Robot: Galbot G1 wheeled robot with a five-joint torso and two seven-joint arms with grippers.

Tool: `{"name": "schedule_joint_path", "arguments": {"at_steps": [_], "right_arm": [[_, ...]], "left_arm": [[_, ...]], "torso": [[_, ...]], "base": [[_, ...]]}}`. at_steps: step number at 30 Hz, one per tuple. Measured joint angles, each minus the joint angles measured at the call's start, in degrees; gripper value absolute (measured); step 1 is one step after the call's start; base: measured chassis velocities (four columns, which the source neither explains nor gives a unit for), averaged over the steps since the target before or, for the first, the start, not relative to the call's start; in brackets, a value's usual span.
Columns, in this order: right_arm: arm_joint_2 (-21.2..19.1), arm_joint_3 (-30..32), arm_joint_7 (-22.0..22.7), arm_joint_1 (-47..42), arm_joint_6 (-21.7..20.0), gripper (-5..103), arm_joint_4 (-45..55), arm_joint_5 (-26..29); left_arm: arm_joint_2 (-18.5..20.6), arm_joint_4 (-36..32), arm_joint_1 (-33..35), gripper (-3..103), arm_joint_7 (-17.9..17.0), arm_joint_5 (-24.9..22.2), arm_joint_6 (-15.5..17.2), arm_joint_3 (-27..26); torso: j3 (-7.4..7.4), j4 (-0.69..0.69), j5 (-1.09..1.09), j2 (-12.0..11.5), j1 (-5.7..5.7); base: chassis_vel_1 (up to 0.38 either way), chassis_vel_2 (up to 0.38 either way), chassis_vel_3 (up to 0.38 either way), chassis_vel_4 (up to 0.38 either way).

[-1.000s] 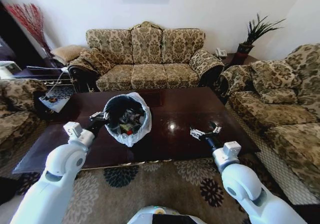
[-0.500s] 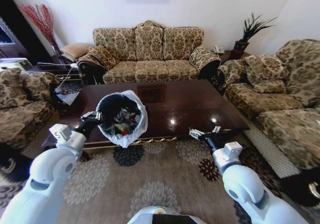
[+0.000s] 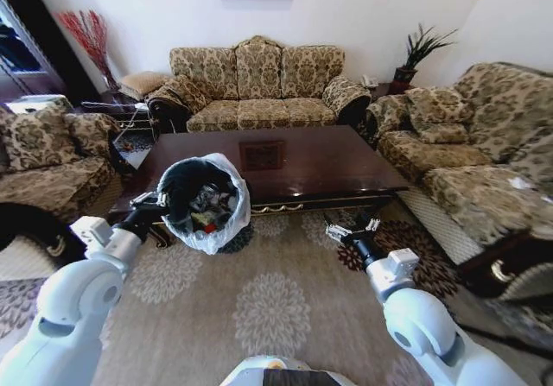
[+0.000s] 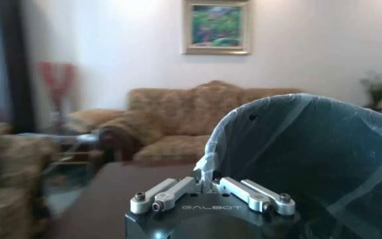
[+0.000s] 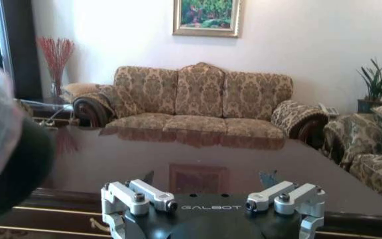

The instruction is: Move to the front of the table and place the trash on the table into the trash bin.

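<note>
My left gripper is shut on the rim of the trash bin, a black bin lined with a white bag, and holds it up above the rug in front of the table's near left corner. Crumpled trash lies inside the bin. The left wrist view shows the left gripper pinching the bag edge of the bin. The dark glossy table stands beyond both arms with a bare top. My right gripper hovers open over the rug near the table's front edge; the right gripper holds nothing.
A patterned sofa stands behind the table, another sofa to the right, and an armchair to the left. A floral rug covers the floor before me. A potted plant stands in the back right corner.
The whole view has pulled back, so the camera has moved away from the table. Both arms now hang over the rug. The bin stays in my left gripper.
</note>
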Motion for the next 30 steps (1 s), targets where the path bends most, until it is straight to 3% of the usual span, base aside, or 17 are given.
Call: {"name": "schedule_joint_path", "arguments": {"at_steps": [4,9,16,20,30], "right_arm": [[1.14,0.42,-0.13,-1.08,0.71,100,0.17,-1.15],[2.53,0.67,-0.76,-1.89,1.54,100,-0.07,-2.40],[5.10,0.29,-1.12,-2.24,2.12,100,-0.34,-3.11],[6.00,1.32,-1.20,-1.60,3.49,100,-1.72,-3.43],[8.28,3.01,-4.61,-1.22,3.88,100,-4.60,-7.47]], "left_arm": [[-4.66,2.38,1.92,1,-1.19,2.06,0.32,-4.31],[-6.56,6.97,3.42,1,-1.56,3.89,-0.16,-4.72],[-6.75,17.69,2.84,1,-2.31,6.57,-1.42,-1.29],[-8.41,23.38,2.92,1,-2.64,11.01,-5.57,1.48],[-10.52,25.35,3.49,1,-1.49,13.40,-6.68,4.22]], "torso": [[0.04,-0.01,-0.06,-0.02,0.05],[0.06,0.00,-0.09,-0.05,0.14],[0.02,-0.04,-0.07,-0.03,0.03],[0.02,-0.02,-0.06,-0.03,0.04],[0.02,-0.04,-0.03,-0.03,0.05]], "base": [[0.022,-0.044,-0.027,0.046],[-0.021,0.033,0.048,-0.032],[0.000,0.000,0.000,0.000],[0.000,0.000,0.000,0.000],[0.000,0.000,0.000,0.000]]}}
